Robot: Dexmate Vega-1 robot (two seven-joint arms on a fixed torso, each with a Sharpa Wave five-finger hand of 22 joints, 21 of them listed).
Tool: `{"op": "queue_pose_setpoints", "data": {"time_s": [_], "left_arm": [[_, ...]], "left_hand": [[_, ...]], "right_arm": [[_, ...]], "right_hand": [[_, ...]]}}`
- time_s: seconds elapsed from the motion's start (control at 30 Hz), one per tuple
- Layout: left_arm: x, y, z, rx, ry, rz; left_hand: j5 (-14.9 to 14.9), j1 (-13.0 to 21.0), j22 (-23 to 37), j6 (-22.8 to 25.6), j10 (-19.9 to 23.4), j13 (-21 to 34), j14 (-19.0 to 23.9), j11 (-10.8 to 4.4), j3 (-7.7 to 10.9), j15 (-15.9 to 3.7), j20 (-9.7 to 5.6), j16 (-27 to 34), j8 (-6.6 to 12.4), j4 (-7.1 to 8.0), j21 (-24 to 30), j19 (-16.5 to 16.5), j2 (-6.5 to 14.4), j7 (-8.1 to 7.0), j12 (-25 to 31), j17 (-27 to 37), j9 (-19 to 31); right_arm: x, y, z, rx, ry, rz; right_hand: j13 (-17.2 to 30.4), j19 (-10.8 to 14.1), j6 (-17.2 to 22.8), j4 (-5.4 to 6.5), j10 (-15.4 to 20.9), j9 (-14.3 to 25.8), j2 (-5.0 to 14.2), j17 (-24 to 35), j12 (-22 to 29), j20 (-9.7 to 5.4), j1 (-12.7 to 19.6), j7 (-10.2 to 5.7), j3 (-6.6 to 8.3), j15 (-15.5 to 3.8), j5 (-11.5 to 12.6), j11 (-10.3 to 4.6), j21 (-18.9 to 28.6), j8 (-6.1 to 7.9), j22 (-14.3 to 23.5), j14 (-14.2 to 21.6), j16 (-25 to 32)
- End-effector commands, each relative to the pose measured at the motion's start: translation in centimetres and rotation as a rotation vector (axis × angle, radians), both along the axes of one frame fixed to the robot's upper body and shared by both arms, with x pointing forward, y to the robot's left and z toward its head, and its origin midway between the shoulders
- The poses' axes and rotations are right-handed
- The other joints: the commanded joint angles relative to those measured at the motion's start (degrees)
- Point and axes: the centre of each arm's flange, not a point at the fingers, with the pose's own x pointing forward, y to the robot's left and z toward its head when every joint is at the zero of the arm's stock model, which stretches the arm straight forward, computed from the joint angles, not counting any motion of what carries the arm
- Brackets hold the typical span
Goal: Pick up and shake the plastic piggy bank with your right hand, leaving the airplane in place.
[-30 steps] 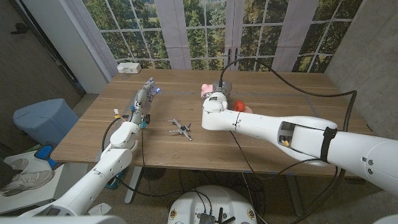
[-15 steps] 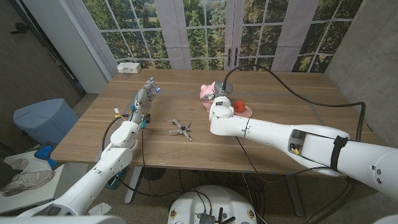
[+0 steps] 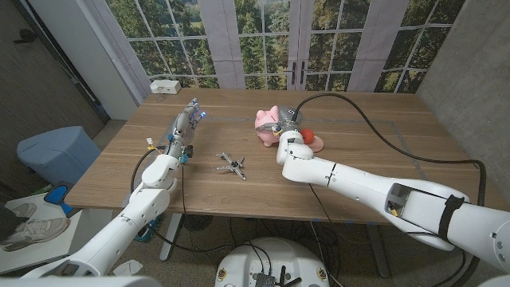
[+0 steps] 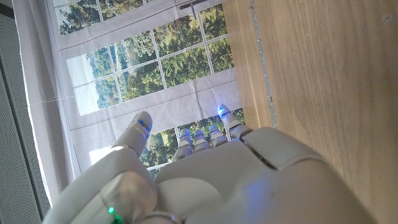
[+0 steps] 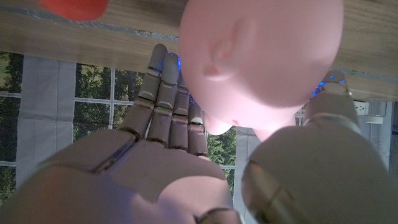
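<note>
One hand counts: right hand (image 5: 186, 168) is at the piggy bank (image 3: 267, 119) mid-table, fingers (image 5: 163, 87) and thumb flanking it; firm grip cannot be told. Airplane (image 3: 231, 164) lies nearer, toward the left hand (image 3: 185, 126), which hangs empty, fingers apart.

No readable text

No words, labels, brands or numbers can be read on anything in these views, near the fingers or elsewhere.

A wooden table (image 3: 374, 119) fills the middle of the frame. Behind it, along the top, tall gridded windows (image 3: 263, 40) look out on green trees. Grey walls (image 3: 470, 56) close the upper corners. A blue bin (image 3: 52, 151) stands at the left on the floor.
</note>
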Motion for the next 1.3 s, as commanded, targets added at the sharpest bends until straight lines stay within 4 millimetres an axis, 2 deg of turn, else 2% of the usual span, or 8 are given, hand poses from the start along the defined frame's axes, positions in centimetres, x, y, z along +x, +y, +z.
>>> {"op": "queue_pose_setpoints", "data": {"time_s": [0.03,0.77,1.3], "left_arm": [[0.0,-0.1,0.4,0.008,-0.008,-0.002],[-0.2,-0.4,1.0,0.016,-0.018,0.005],[-0.3,-0.4,1.1,0.015,-0.020,0.013]], "left_hand": [[-0.1,0.6,0.2,-0.1,-0.4,0.3,0.1,0.33,0.09,-0.62,-0.88,0.0,0.19,-0.51,-0.2,0.4,0.1,0.06,0.4,0.0,0.3],[-0.1,0.6,0.2,0.0,-0.4,0.3,0.1,0.32,-0.27,-0.70,-0.87,0.0,0.22,-0.96,-0.8,0.6,0.0,0.03,0.5,0.1,0.3],[-0.2,0.5,0.3,-0.1,-0.4,0.3,0.2,0.32,-0.55,-0.64,-0.80,0.0,0.23,-1.23,-1.2,0.8,0.0,-0.01,0.4,0.1,0.3]], "right_arm": [[-1.3,-1.5,1.0,0.087,-0.148,0.066],[-2.0,-3.5,1.6,0.155,-0.254,0.083],[-2.1,-5.4,2.4,0.240,-0.296,0.086]], "right_hand": [[15.0,-1.2,18.4,-0.26,18.1,3.5,21.36,1.0,0.8,-0.83,21.8,-11.34,8.00,-19.00,0.6,-18.25,0.7,0.92,0.1,10.8,-0.2],[16.8,-1.1,18.2,-0.20,18.0,5.5,20.92,4.5,1.3,-0.81,22.0,-11.10,9.19,-19.00,1.3,-18.20,2.6,1.71,-0.4,11.4,-0.5],[17.3,-1.5,18.3,-0.06,18.2,5.8,20.70,6.4,1.2,-0.91,21.7,-11.10,10.01,-19.00,1.6,-18.07,3.8,1.59,-0.8,11.8,-1.0]]}}
